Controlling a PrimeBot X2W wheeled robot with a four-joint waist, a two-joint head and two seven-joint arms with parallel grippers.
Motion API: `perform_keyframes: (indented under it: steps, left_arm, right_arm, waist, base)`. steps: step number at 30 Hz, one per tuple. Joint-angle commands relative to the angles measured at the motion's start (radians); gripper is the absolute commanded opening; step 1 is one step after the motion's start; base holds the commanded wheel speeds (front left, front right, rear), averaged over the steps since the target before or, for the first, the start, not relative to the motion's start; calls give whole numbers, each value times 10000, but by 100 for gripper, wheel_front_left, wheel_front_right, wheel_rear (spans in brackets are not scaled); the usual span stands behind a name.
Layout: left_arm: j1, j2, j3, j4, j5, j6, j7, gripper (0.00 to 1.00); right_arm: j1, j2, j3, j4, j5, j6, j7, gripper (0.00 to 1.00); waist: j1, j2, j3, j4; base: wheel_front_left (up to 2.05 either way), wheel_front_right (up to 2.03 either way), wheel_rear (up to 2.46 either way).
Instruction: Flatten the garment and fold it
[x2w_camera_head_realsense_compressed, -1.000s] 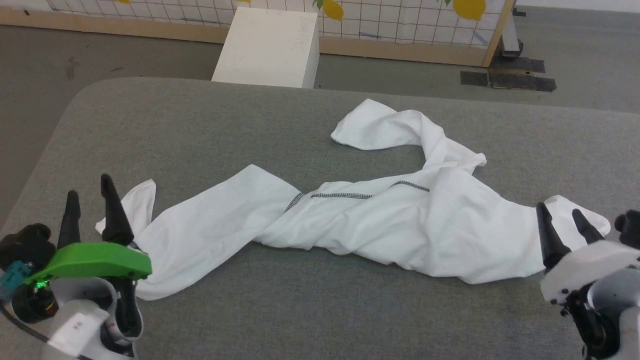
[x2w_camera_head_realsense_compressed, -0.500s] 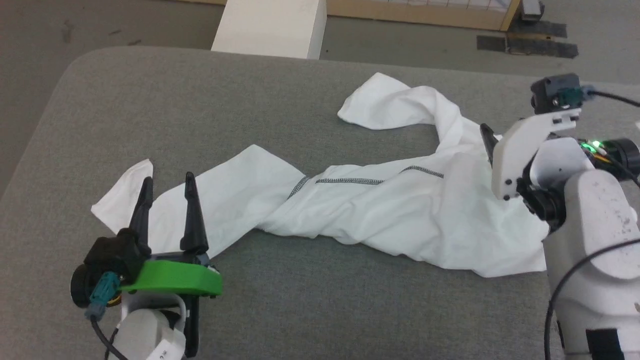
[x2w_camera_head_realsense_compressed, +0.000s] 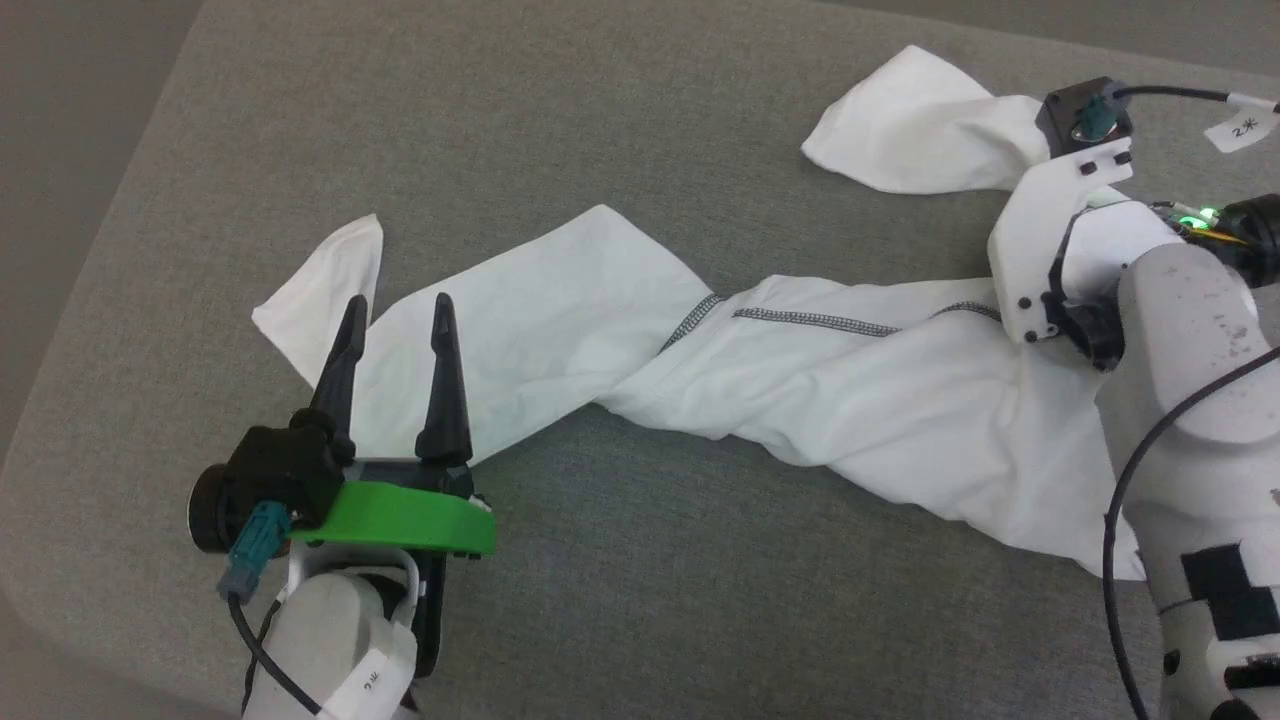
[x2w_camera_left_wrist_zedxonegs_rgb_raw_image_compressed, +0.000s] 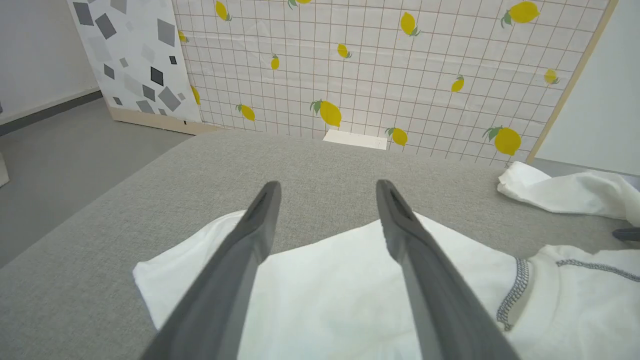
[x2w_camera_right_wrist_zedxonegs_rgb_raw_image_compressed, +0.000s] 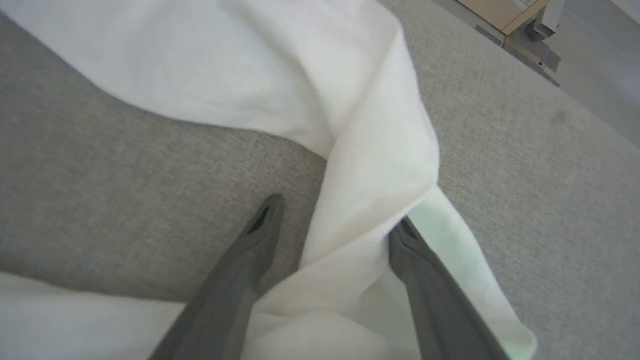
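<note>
At your left, the left gripper (x2w_camera_head_realsense_compressed: 397, 308) has its fingers apart over the near-left end of the garment (x2w_camera_head_realsense_compressed: 850, 390), clamped on nothing. From there the garment runs twisted across the grey worktop (x2w_camera_head_realsense_compressed: 600, 120), long axis left to right, to the right gripper (x2w_camera_right_wrist_zedxonegs_rgb_raw_image_compressed: 335, 215) — fingers apart too, astride a raised fold, so you likely need only close that one where it is, but lower the left one first.
</note>
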Motion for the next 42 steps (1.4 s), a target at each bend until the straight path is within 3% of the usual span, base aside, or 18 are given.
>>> perform_keyframes:
  steps: [1, 2, 3, 4, 10, 17, 21, 24, 28, 31, 36, 40, 41, 42]
  left_arm:
    - [-171, -50, -14, 7, 24, 18, -44, 100]
    - [-196, -51, -48, 19, -10, 47, -45, 100]
    - [-230, -52, -65, 21, -23, 70, -45, 100]
    - [-248, -53, -67, 28, -18, 86, -45, 100]
    - [-167, -55, 191, 149, 186, 29, -45, 100]
    - [334, -55, 603, 304, 464, -148, -45, 100]
    - [750, -56, 775, 317, 462, -128, -45, 100]
    - [969, -56, 823, 369, 439, -106, -45, 100]
    - [1124, -56, 856, 401, 431, -55, -45, 100]
    - [1223, -56, 877, 447, 419, -31, -45, 100]
    - [1254, -56, 803, 613, 392, -35, -45, 100]
    - [1261, -56, 816, 724, 331, 5, -45, 100]
    - [1273, -56, 820, 780, 323, 4, -45, 100]
    - [1273, -56, 827, 814, 320, -1, -45, 100]
  right_arm:
    - [-47, -36, 1, 306, 49, -9, 224, 100]
    - [-97, -30, 11, 421, 128, -9, 251, 44]
    - [-175, -35, 45, 450, 224, -9, 130, 14]
    - [-233, -48, 97, 461, 302, -9, 24, 0]
    - [-583, -30, 200, -225, 1280, -9, -1507, 0]
    - [648, -416, 238, -3151, 2718, -9, -2737, 0]
    - [2839, -381, -763, -5949, 3080, -9, -2476, 0]
    - [4955, 50, -2064, -7983, 2984, -9, -1940, 0]
    - [7233, 607, -3910, -9391, 3024, -9, -1459, 0]
    - [8296, 737, -5009, -9493, 3028, -9, -1335, 0]
    - [9313, 761, -6772, -7927, 3749, -9, -1319, 0]
    - [9552, 763, -7071, -6575, 3866, -9, -1454, 0]
    - [9454, 764, -7010, -6326, 4014, -9, -1625, 44]
    - [9308, 764, -6987, -6181, 4132, -9, -1889, 100]
  waist:
    - [0, 0, 496, 483]
    - [0, 0, 481, 443]
    - [0, 0, 439, 377]
    - [0, 0, 393, 317]
    - [0, 0, -466, -511]
    - [0, 0, -1887, -1812]
    - [0, 0, -2493, -2431]
    - [0, 0, -2741, -2811]
    - [0, 0, -2924, -3137]
    - [0, 0, -3019, -3272]
    - [0, 0, -3109, -3149]
    - [0, 0, -3106, -3066]
    - [0, 0, -3096, -3058]
    - [0, 0, -3091, -3059]
  base:
    - [0, 0, 0]
    - [0, 0, 0]
    - [0, 0, 0]
    - [0, 0, 0]
    - [0, 0, 0]
    - [0, 0, 0]
    - [0, 0, 0]
    - [0, 0, 0]
    - [0, 0, 0]
    - [0, 0, 0]
    - [0, 0, 0]
    - [0, 0, 0]
    - [0, 0, 0]
    - [0, 0, 0]
